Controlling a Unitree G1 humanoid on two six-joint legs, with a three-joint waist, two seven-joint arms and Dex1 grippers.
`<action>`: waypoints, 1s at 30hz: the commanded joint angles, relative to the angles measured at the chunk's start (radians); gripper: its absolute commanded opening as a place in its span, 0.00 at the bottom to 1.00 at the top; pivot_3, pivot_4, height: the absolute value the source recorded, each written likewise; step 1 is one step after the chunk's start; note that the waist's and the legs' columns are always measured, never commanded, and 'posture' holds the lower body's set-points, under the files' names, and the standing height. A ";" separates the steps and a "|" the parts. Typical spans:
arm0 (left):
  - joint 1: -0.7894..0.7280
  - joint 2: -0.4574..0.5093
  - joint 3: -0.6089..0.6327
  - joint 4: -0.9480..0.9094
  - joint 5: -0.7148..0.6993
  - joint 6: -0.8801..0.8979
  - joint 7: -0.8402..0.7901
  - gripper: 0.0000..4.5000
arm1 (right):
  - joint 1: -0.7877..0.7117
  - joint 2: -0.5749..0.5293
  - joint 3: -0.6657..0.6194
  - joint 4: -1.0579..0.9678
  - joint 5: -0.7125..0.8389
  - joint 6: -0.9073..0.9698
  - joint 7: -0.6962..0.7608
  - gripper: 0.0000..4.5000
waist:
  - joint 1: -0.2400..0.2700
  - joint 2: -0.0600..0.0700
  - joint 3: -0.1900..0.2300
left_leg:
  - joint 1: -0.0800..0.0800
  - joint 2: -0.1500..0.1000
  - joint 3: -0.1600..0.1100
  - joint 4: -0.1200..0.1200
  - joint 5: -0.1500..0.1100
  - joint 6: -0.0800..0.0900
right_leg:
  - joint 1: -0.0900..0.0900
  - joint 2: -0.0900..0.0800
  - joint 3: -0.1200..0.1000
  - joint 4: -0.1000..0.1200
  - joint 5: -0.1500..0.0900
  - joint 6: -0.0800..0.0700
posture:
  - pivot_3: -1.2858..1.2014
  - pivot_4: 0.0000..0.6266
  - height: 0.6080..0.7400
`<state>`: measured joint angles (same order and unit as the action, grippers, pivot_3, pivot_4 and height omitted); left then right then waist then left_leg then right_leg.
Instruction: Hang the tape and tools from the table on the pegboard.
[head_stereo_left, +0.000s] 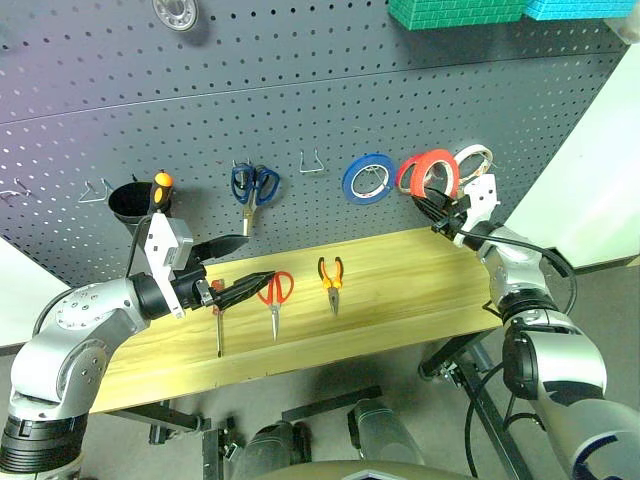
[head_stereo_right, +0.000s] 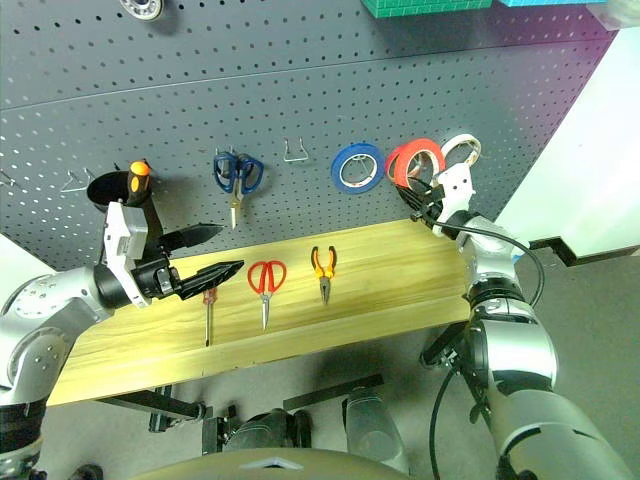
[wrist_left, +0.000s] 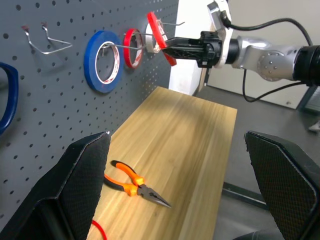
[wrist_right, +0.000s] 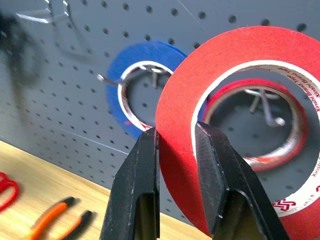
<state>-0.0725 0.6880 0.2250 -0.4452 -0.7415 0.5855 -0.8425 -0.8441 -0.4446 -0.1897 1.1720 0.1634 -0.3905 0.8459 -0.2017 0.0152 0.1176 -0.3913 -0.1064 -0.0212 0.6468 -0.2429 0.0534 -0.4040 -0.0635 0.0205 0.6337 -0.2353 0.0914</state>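
My right gripper (head_stereo_left: 432, 205) is shut on the rim of the wide red tape (wrist_right: 180, 100), held upright close to the pegboard (head_stereo_left: 300, 100), in front of a hook bearing a smaller red roll (wrist_left: 132, 47). Whether the held tape touches that hook I cannot tell. On the table (head_stereo_left: 400, 280) lie the red-handled scissors (head_stereo_left: 276, 290), the orange-and-black pliers (head_stereo_left: 331, 275) and the slim red-handled screwdriver (head_stereo_right: 207, 322). My left gripper (head_stereo_left: 260, 258) hovers open and empty above the table's left part, over the screwdriver's handle and just left of the scissors.
Blue-handled scissors (head_stereo_left: 255, 185), a blue roll (head_stereo_left: 367, 180) and a cream-white roll (head_stereo_left: 475, 157) hang on the pegboard. A black cup (head_stereo_left: 128, 203) at the left holds an orange-and-black screwdriver (head_stereo_left: 161, 188). A bare hook (head_stereo_left: 312, 162) sits between the scissors and the blue roll. A green bin (head_stereo_left: 455, 10) sits above.
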 joint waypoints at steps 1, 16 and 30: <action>0.005 0.018 0.039 -0.038 -0.022 0.003 0.007 1.00 | -0.051 -0.009 -0.011 0.011 0.002 -0.017 0.006 0.38 | -0.001 0.000 0.000 | 0.000 0.000 0.000 0.000 0.000 0.000 | 0.000 0.000 0.000 0.000 0.000 0.000 | 0.45 0.11 1.00; 0.026 0.018 0.037 -0.044 -0.030 -0.003 0.018 1.00 | 0.018 0.016 -0.014 -0.039 0.054 0.066 0.235 0.99 | 0.001 0.000 0.000 | 0.000 0.000 0.000 0.000 0.000 0.000 | 0.000 0.000 0.000 0.000 0.000 0.000 | 0.45 0.12 1.00; 0.089 0.019 0.073 -0.036 -0.017 -0.021 0.022 1.00 | 0.226 0.148 0.090 -0.440 0.013 0.347 0.079 0.99 | 0.024 0.000 0.001 | 0.000 0.000 0.000 -0.002 0.000 0.000 | -0.002 0.000 0.001 0.000 0.000 -0.001 | 0.45 0.17 1.00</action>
<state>0.0104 0.6974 0.2541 -0.4557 -0.7551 0.5826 -0.8241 -0.6307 -0.3204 -0.1252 0.7933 0.2040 -0.0429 0.9957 -0.1772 0.0152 0.1185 -0.3913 -0.1061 -0.0213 0.6446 -0.2432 0.0534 -0.4079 -0.0635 0.0214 0.6336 -0.2358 0.0905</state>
